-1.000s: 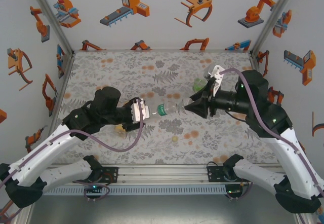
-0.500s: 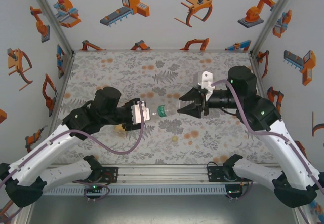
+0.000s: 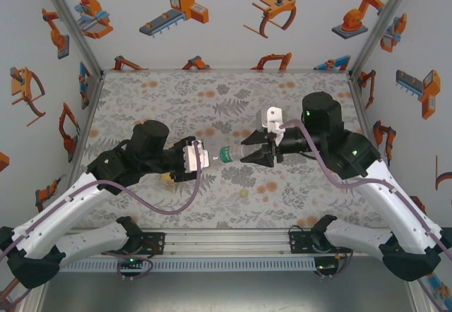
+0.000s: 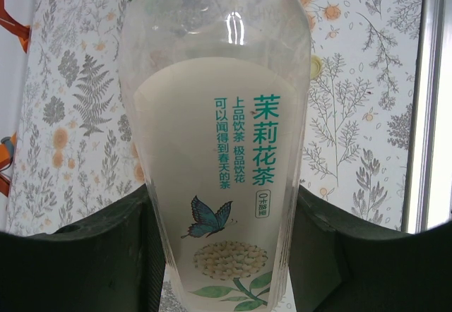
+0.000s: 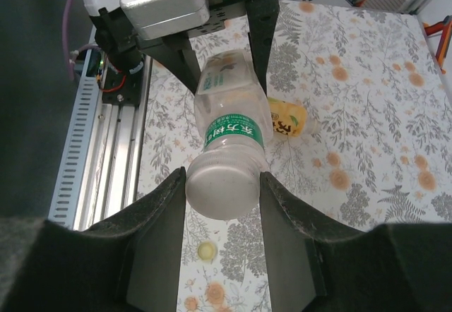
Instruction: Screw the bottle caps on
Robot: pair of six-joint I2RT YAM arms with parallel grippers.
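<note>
Fingers of the left gripper clamp the lower body of the clear bottle, one dark pad on each side of its white label, which carries green lettering and a blue butterfly. The clear bottle is held off the table, tilted mouth-up, with its base toward the left gripper and its mouth end pointing right. Below the left wrist in the overhead view, the yellow-orange juice bottle lies on the floral table, partly hidden by the arm. A green band of the label rings the clear bottle nearer its mouth end. Closer to the front edge, the pale yellow cap rests alone on the table, apart from both bottles. At the mouth end, the white cap appears end-on from the right wrist, a whitish disc between the fingers of the right gripper. The jaws are set narrow and close on it from both sides. Whether the white cap is threaded onto the neck cannot be told. The right arm reaches in from the lower right, its fingers pointing left.
</note>
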